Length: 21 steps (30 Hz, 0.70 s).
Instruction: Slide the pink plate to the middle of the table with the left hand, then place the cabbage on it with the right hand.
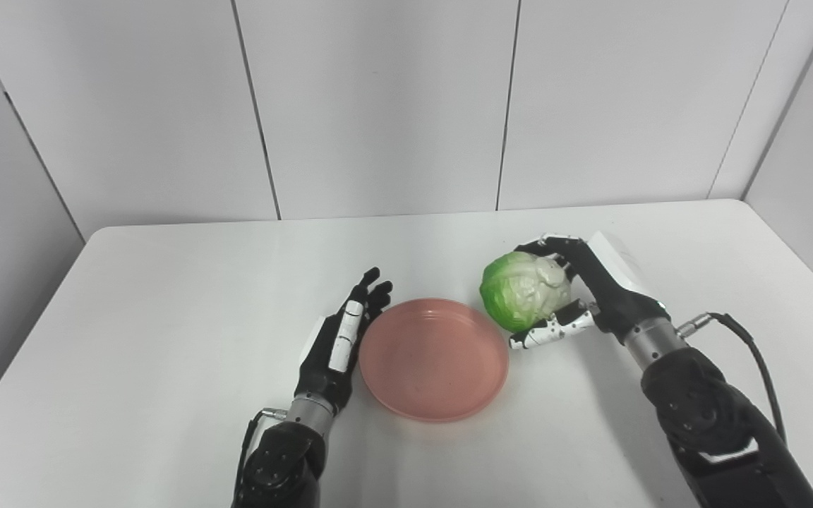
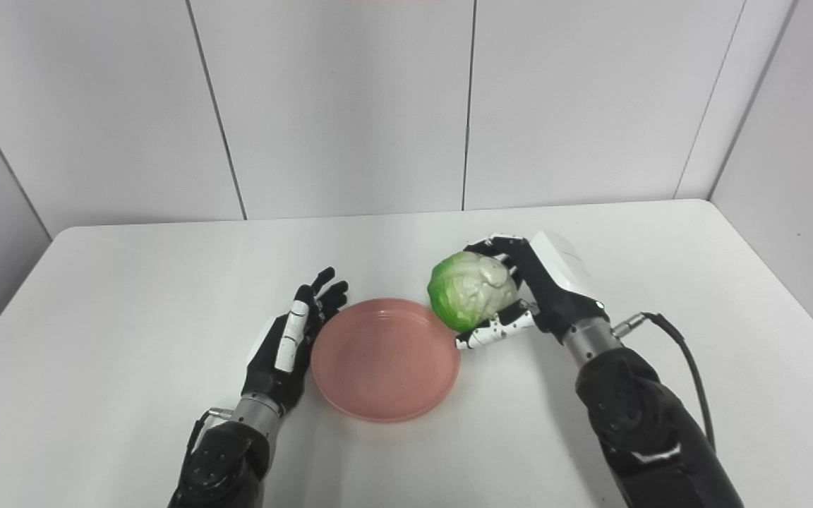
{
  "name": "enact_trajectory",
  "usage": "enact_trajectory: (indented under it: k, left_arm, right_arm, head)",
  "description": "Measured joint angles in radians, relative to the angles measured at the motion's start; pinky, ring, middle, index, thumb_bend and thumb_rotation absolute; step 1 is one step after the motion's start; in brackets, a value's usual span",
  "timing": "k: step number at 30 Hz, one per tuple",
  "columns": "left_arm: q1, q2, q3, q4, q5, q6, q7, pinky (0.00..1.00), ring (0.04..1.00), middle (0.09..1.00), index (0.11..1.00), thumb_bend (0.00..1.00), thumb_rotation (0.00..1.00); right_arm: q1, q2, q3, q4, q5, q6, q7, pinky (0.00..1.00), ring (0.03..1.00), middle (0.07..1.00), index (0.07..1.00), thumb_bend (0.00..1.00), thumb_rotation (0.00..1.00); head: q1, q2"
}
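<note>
A pink plate [image 1: 433, 358] lies flat near the middle of the white table [image 1: 166, 296], nothing in it. My left hand [image 1: 341, 337] rests open against the plate's left rim, fingers stretched forward. A green and white cabbage [image 1: 524, 290] is held just off the plate's right rim, beside it rather than over it. My right hand [image 1: 583, 296] is shut on the cabbage, fingers over its top and thumb under it.
The table's back edge meets grey wall panels [image 1: 378, 106]. Bare table top stretches to the left of my left hand and to the right of my right arm [image 1: 703, 416]. A cable [image 1: 752, 353] loops off the right wrist.
</note>
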Motion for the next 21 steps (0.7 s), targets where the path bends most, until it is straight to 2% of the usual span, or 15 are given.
enact_trajectory:
  k: [6, 10, 21]
  left_arm:
    - [-0.002, -0.010, 0.006, 0.006, 0.005, -0.013, 0.023, 0.94, 0.926, 0.913, 0.923, 0.76, 1.00]
    - [-0.007, -0.015, 0.005, 0.022, 0.015, -0.040, 0.041, 0.94, 0.927, 0.916, 0.926, 0.77, 1.00]
    - [-0.024, -0.025, 0.013, 0.050, 0.022, -0.061, 0.052, 0.95, 0.931, 0.922, 0.933, 0.74, 1.00]
  right_arm:
    - [-0.033, 0.050, 0.038, 0.063, 0.000, -0.030, 0.004, 0.39, 0.428, 0.490, 0.518, 0.52, 0.00]
    - [-0.046, 0.062, 0.055, 0.097, -0.003, -0.051, 0.012, 0.43, 0.441, 0.520, 0.476, 0.52, 0.00]
    - [-0.082, 0.077, 0.115, 0.201, -0.056, -0.071, 0.027, 0.35, 0.398, 0.471, 0.544, 0.51, 0.00]
  head:
    - [0.029, -0.002]
    - [0.032, -0.003]
    - [0.005, -0.009]
